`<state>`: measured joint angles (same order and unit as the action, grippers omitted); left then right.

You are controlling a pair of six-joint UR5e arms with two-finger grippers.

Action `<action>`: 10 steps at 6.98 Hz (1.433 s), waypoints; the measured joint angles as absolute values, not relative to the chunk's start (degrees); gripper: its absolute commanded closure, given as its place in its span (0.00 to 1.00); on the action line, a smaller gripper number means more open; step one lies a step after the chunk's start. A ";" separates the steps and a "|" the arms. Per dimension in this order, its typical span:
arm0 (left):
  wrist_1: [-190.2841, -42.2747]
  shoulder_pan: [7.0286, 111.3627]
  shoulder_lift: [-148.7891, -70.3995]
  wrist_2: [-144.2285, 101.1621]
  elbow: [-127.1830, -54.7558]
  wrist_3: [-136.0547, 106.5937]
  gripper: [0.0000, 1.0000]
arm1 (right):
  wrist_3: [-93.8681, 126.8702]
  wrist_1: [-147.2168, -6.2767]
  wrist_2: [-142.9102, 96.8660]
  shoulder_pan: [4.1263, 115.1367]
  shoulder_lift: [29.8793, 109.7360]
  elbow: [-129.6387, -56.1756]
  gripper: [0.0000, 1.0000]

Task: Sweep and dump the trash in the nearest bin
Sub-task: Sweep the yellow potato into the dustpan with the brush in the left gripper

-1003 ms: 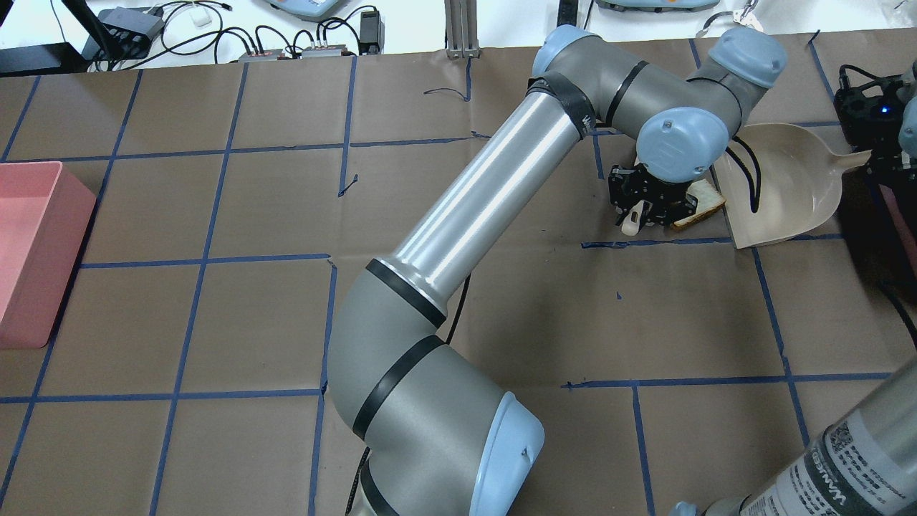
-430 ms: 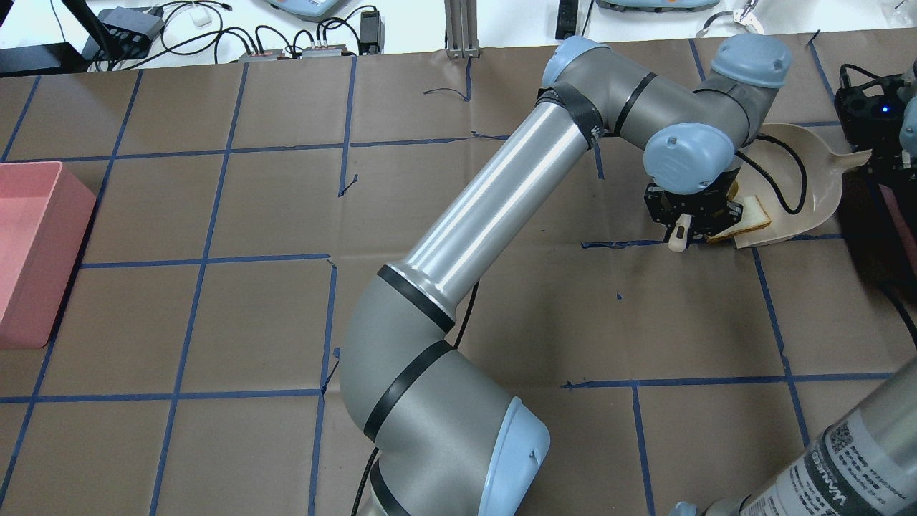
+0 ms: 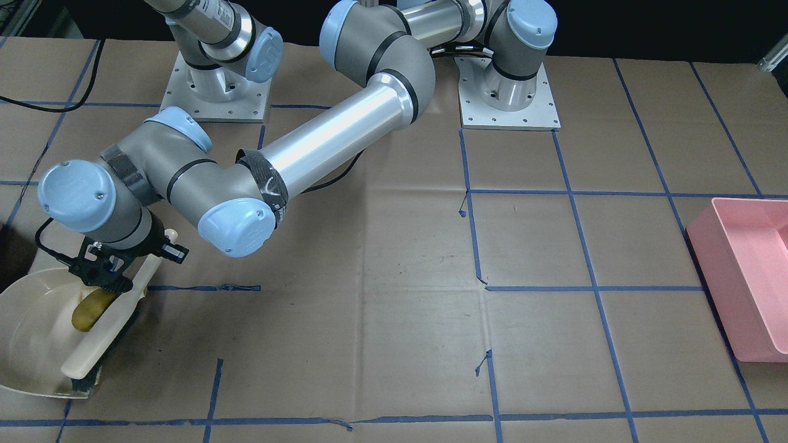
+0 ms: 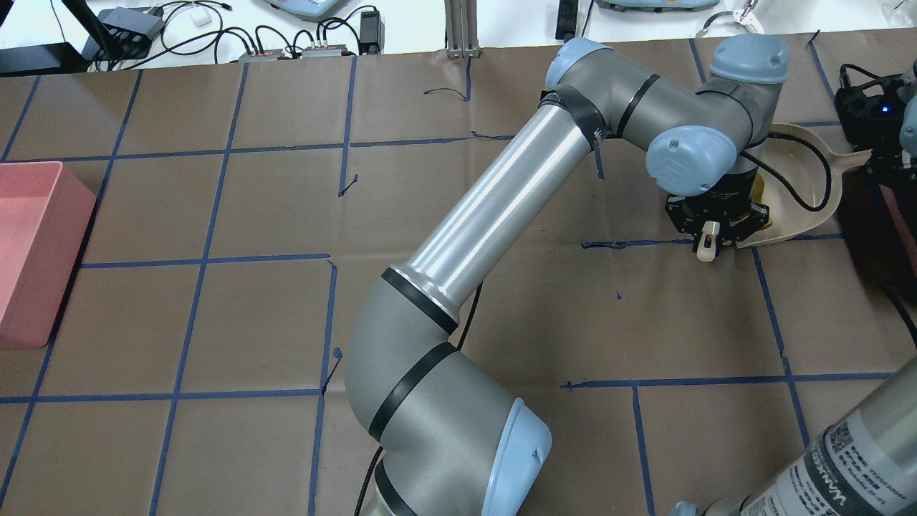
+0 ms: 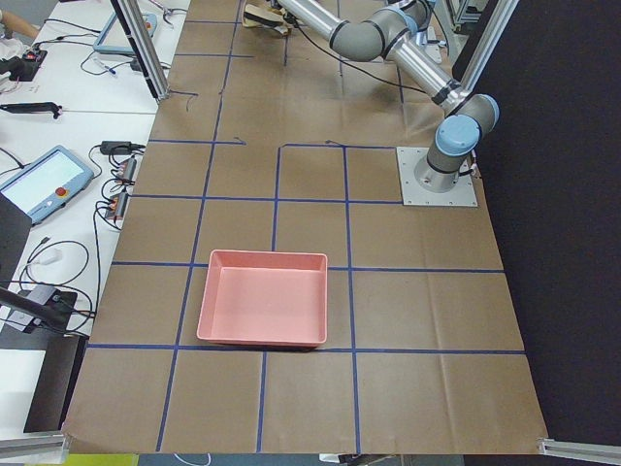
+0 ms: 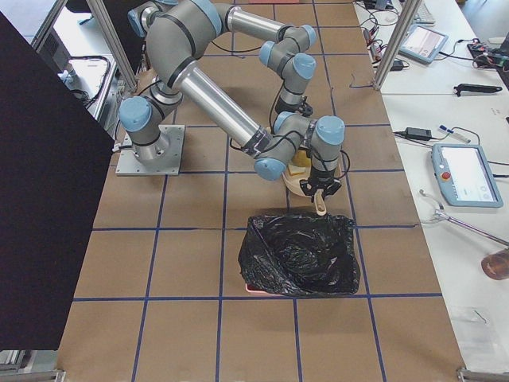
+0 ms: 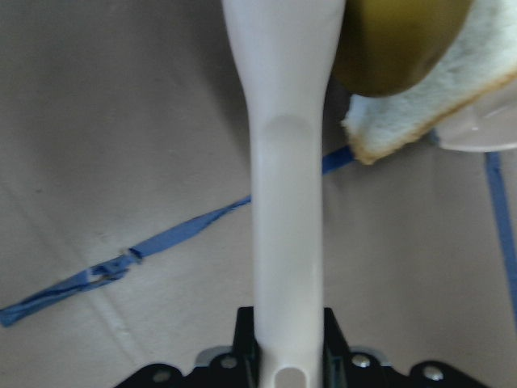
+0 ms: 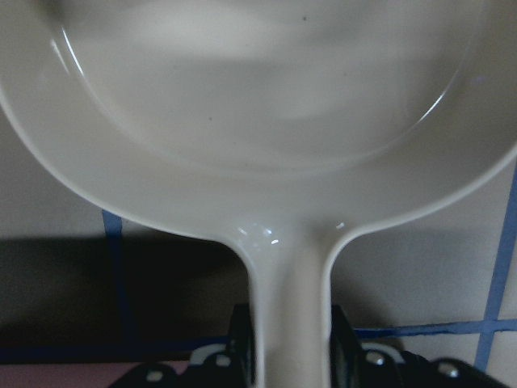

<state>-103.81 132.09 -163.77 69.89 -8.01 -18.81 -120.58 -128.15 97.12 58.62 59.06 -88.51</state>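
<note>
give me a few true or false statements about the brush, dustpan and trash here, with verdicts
1. The left pincer grips the brush by its handle. True.
2. The right pincer holds the dustpan. True.
3. The fruit lies far from the dustpan. False: it sits at the dustpan's mouth, against the brush.
4. The bread is in the pink bin. False: it is beside the fruit at the dustpan's edge.

Fruit (image 3: pixel 92 309) in dustpan (image 3: pixel 28 335), brush (image 3: pixel 108 335) across mouth; bin (image 3: pixel 748 277) at far opposite end
</note>
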 measured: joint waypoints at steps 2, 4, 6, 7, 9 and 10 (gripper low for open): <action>-103.11 132.10 -164.63 60.05 -7.85 -19.35 1.00 | -120.58 -128.14 97.12 58.62 59.06 -88.50 0.95; -102.07 131.89 -164.14 55.89 -6.60 -21.53 1.00 | -120.58 -128.15 97.12 58.62 59.06 -88.51 0.95; -105.51 131.46 -162.88 59.98 -6.13 -22.10 1.00 | -120.63 -128.08 97.06 58.62 59.06 -88.52 0.95; -108.24 131.39 -162.27 63.24 -6.36 -23.67 1.00 | -120.61 -128.07 97.04 58.64 59.05 -88.56 0.95; -112.01 132.39 -161.87 66.60 -6.59 -33.66 1.00 | -120.52 -128.05 95.94 58.80 58.98 -88.63 0.95; -112.42 133.42 -162.02 66.96 -6.63 -39.38 1.00 | -120.51 -128.06 95.68 58.87 58.95 -88.62 0.95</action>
<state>-112.42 133.42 -162.02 66.96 -6.63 -39.38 -120.51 -128.06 95.68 58.87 58.95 -88.62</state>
